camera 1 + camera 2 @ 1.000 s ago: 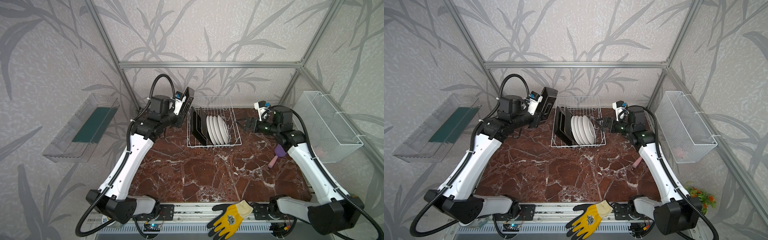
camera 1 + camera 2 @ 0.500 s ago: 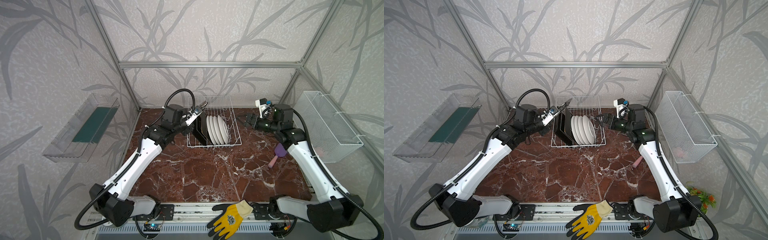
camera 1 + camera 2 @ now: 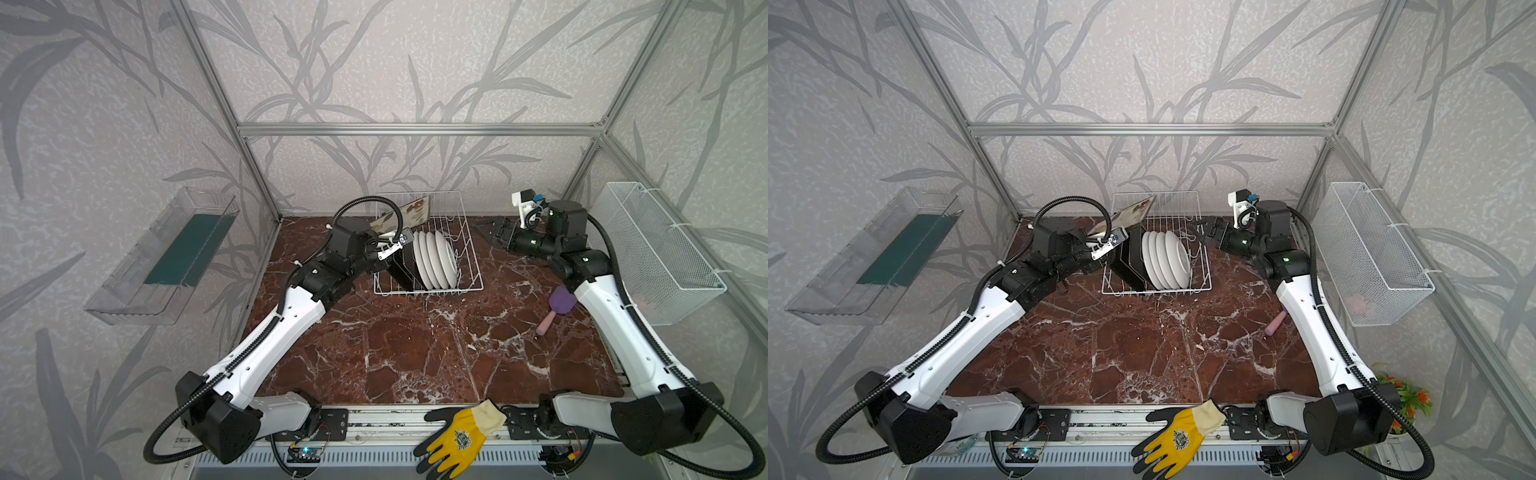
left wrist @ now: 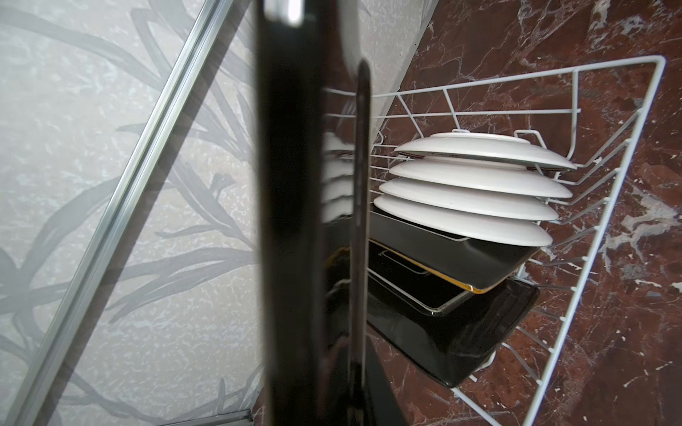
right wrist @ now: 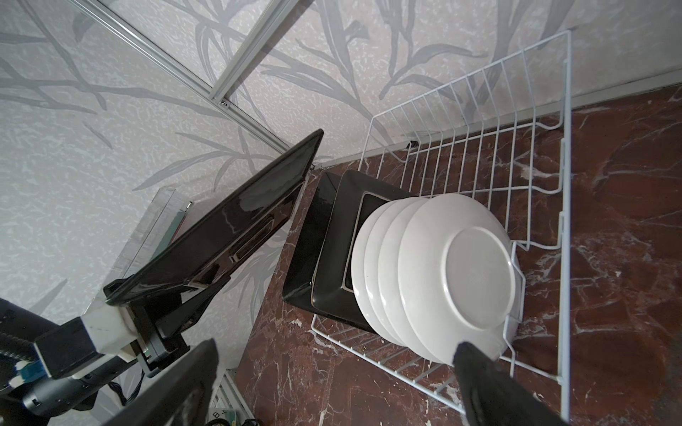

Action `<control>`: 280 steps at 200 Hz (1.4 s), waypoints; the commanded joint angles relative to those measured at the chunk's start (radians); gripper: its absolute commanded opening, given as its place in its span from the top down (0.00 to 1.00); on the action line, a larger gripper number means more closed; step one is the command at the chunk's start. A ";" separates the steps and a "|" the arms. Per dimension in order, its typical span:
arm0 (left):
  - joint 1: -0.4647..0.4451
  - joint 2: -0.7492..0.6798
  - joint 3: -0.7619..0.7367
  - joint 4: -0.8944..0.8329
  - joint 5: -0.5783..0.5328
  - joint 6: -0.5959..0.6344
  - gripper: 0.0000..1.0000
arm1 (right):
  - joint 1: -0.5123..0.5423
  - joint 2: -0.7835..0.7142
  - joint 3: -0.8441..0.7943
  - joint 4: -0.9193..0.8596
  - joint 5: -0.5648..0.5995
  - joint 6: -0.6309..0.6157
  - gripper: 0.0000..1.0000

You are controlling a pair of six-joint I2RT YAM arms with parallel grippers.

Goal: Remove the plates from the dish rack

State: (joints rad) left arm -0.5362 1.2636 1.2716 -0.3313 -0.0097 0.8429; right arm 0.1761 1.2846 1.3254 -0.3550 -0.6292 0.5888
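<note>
My left gripper (image 5: 184, 295) is shut on the lower edge of a square plate (image 3: 405, 211) with a black back (image 5: 228, 221). The plate hangs tilted, its cream flowered face up, over the dish rack's (image 3: 473, 266) back left corner. Several round white plates (image 3: 436, 262) (image 5: 461, 276) stand on edge in the rack, with black-backed square plates (image 4: 461, 332) (image 5: 332, 250) beside them on the left. My right gripper (image 3: 494, 232) (image 5: 332, 398) hovers open just right of the rack, level with the round plates, with nothing between its fingers.
A purple brush (image 3: 557, 307) with a pink handle lies on the marble by the right arm. A yellow glove (image 3: 457, 436) rests on the front rail. A clear tray (image 3: 166, 257) hangs on the left wall, a white mesh basket (image 3: 656, 249) on the right.
My left arm has swung right toward the rack, and the square plate has tipped from upright to tilted, face up. The right arm has barely moved.
</note>
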 commanded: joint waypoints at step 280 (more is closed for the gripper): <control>-0.122 -0.030 -0.179 0.719 -0.102 0.471 1.00 | 0.230 0.285 0.186 0.102 0.048 0.345 0.49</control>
State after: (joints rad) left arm -0.6537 1.2686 1.0496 0.1200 -0.0959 1.2888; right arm 0.3977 1.5623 1.5112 -0.2874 -0.5747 0.9192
